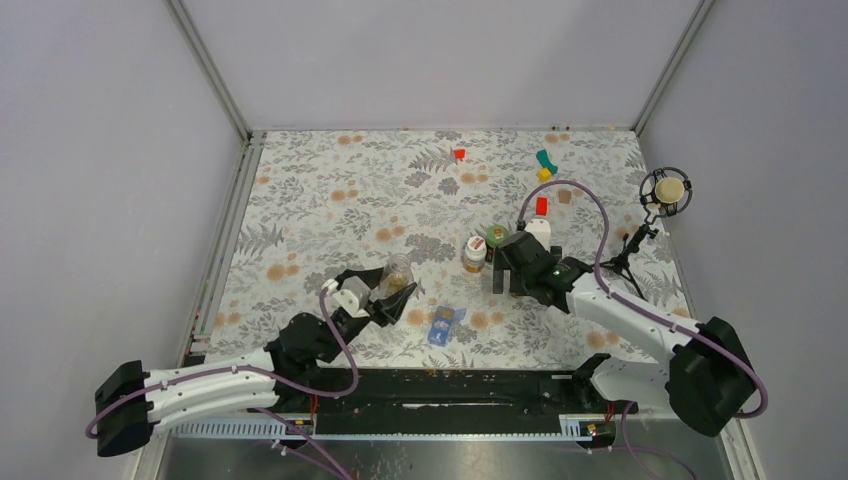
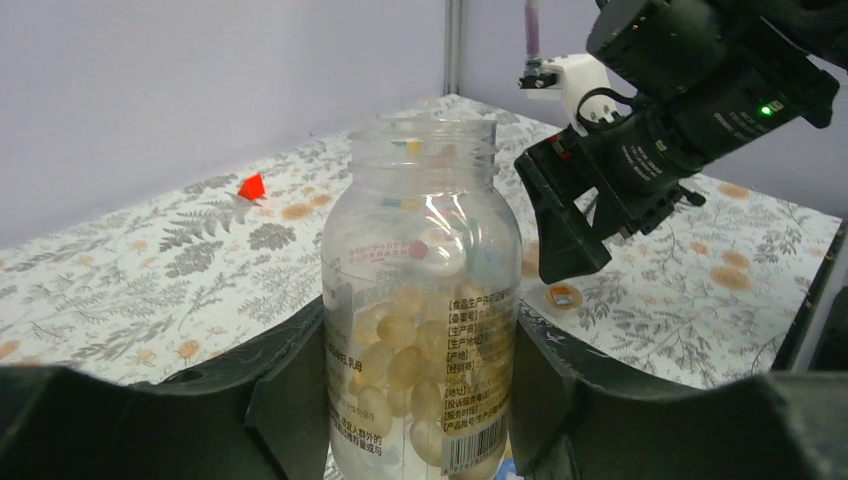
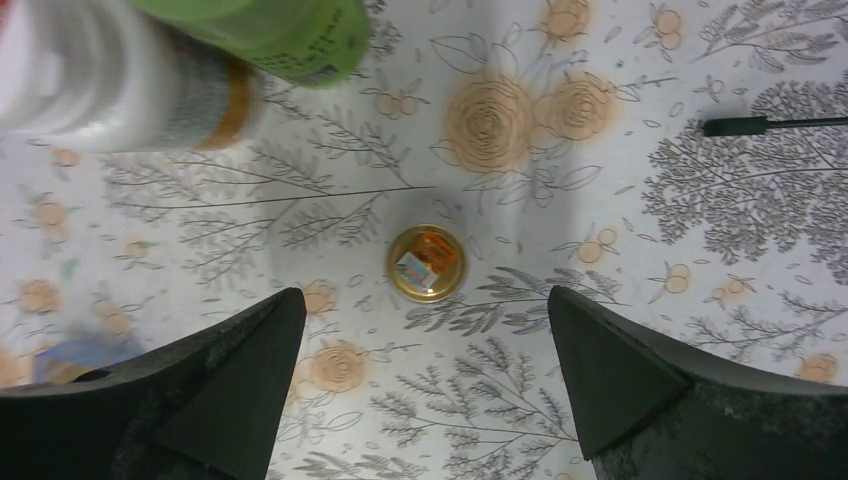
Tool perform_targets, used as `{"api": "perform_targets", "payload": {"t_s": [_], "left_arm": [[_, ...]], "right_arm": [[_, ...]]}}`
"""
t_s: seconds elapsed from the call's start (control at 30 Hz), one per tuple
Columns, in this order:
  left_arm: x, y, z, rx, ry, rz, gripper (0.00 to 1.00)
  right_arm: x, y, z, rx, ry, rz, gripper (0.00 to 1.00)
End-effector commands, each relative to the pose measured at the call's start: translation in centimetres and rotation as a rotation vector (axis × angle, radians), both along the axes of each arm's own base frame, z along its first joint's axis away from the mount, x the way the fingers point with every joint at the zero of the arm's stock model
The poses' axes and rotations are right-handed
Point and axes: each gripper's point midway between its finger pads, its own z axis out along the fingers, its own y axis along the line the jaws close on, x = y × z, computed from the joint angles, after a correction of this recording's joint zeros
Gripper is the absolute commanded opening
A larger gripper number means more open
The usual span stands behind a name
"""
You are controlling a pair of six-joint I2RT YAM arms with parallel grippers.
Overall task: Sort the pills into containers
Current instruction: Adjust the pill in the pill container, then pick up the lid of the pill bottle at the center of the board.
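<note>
My left gripper is shut on a clear uncapped bottle of yellow pills and holds it upright; in the left wrist view the fingers press both sides of the bottle. The translucent blue pill box lies on the table just right of it. My right gripper is open and empty, hovering over a gold bottle cap that lies between its fingers. The cap also shows in the left wrist view. The pill box is a blue blur in the right wrist view.
A white bottle with an orange band and a green-capped bottle stand left of the right gripper. Small red blocks and teal and yellow blocks lie further back. A microphone on a stand is at the right.
</note>
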Motion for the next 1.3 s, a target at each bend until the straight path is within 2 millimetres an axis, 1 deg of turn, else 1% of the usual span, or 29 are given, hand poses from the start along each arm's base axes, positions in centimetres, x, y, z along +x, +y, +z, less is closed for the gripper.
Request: {"api": "perform_targets", "payload": {"t_s": [0.0, 0.07, 0.1, 0.27, 0.37, 0.47, 0.57, 0.67, 0.8, 0.97, 1.07, 1.27], "left_arm": [[-0.7, -0.5, 1.2, -0.095, -0.002, -0.054, 0.0], [-0.7, -0.7, 0.9, -0.094, 0.006, -0.06, 0.0], [-0.8, -0.8, 0.9, -0.092, 0.008, -0.063, 0.0], [-0.8, -0.9, 0.8, -0.09, 0.011, -0.066, 0.0], [-0.7, -0.9, 0.7, -0.088, 0.015, -0.064, 0.0], [-0.7, -1.0, 0.4, -0.083, 0.022, -0.066, 0.0], [-0.7, -1.0, 0.3, -0.078, 0.023, -0.064, 0.0], [-0.6, -1.0, 0.3, -0.077, 0.023, -0.062, 0.0], [-0.6, -1.1, 0.3, -0.077, 0.022, -0.062, 0.0], [-0.6, -1.0, 0.3, -0.074, 0.022, -0.06, 0.0], [-0.6, -1.0, 0.2, -0.069, 0.024, -0.058, 0.0], [-0.6, -0.9, 0.1, -0.068, 0.028, -0.058, 0.0]], "right_arm": [[0.6, -2.9, -1.3, -0.166, 0.013, -0.051, 1.0], [0.8, -3.0, -2.1, -0.174, 0.046, -0.075, 1.0], [0.9, -2.9, -2.5, -0.169, 0.067, -0.079, 0.98], [1.2, -1.7, -4.4, -0.127, 0.134, -0.078, 0.83], [1.3, -1.2, -4.8, -0.094, 0.141, -0.074, 0.78], [1.2, -0.9, -4.9, -0.082, 0.148, -0.069, 0.74], [1.1, -0.8, -5.1, -0.076, 0.159, -0.066, 0.73], [1.1, -0.7, -5.2, -0.074, 0.16, -0.058, 0.83], [1.2, -0.7, -4.8, -0.07, 0.148, -0.06, 0.84], [1.5, -0.3, -4.4, -0.056, 0.139, -0.049, 0.81], [1.5, -0.1, -4.5, -0.051, 0.148, -0.043, 0.76], [0.5, -0.3, -5.0, -0.055, 0.196, -0.049, 0.71]]}}
